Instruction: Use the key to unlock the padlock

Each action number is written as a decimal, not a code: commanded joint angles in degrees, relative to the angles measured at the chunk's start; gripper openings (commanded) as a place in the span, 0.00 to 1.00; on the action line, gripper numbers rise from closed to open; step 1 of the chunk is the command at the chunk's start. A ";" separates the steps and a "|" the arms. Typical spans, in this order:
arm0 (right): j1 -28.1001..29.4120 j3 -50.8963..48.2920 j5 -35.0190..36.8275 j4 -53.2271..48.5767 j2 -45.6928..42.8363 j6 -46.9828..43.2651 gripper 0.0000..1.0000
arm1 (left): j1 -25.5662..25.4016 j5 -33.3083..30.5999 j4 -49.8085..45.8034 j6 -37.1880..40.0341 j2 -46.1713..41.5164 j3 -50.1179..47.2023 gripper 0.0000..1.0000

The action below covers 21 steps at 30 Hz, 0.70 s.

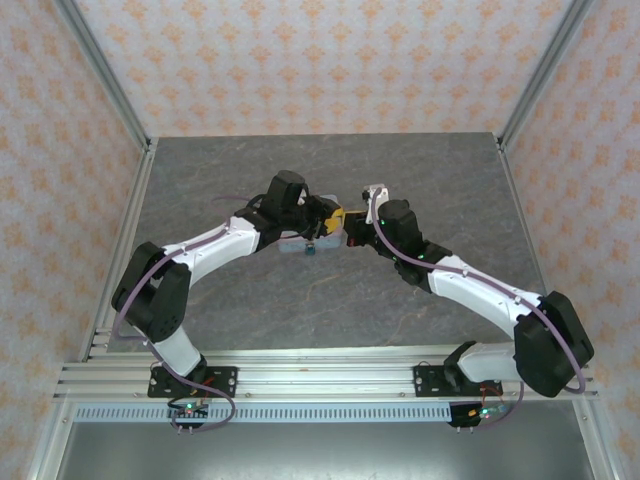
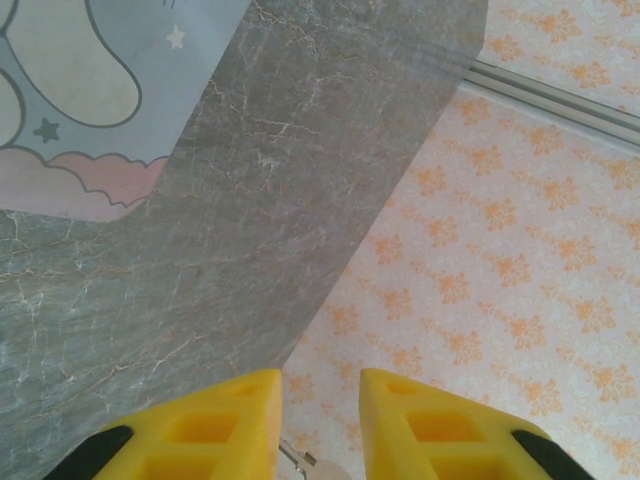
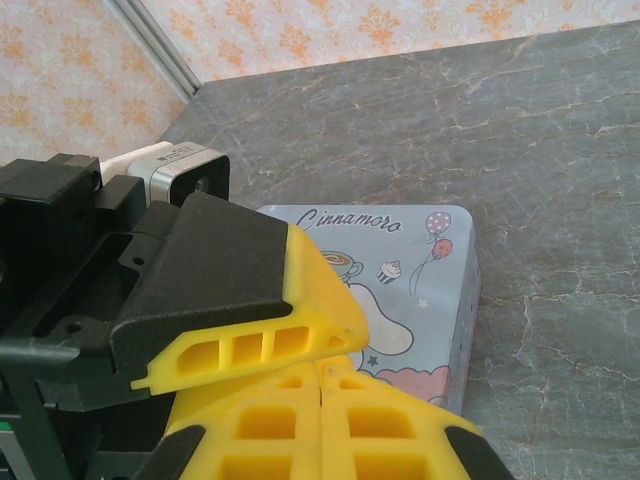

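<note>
Grey marbled tabletop, walled in orange-flowered paper. At its middle, pale blue rectangular tin with a cartoon lid. Meeting at the tin's right end: left hand, yellow fingers parted by a narrow gap, sliver of bright metal low in that gap, not visibly pinched; right hand, clenched tight, nothing discernible between its pads. Tiny dark teal-blue padlock at the middle of the tin's front edge, left of and in front of that meeting point. Both hands about equally near; long axis unreadable. Hinges on lining key with keyway.
</note>
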 commanded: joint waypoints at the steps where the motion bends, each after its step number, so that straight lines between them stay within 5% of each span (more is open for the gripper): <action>1: 0.47 1.48 0.43 1.41 0.51 -1.44 0.00 | -0.79 0.28 0.86 -0.60 0.64 2.05 0.25; 11: 0.47 1.40 1.44 1.24 1.06 -2.26 0.00 | -1.24 0.37 1.01 -0.42 0.44 2.37 0.24; 21: 0.47 1.13 1.54 1.24 1.06 -2.42 0.00 | -1.39 0.02 0.45 -0.33 1.05 2.40 0.12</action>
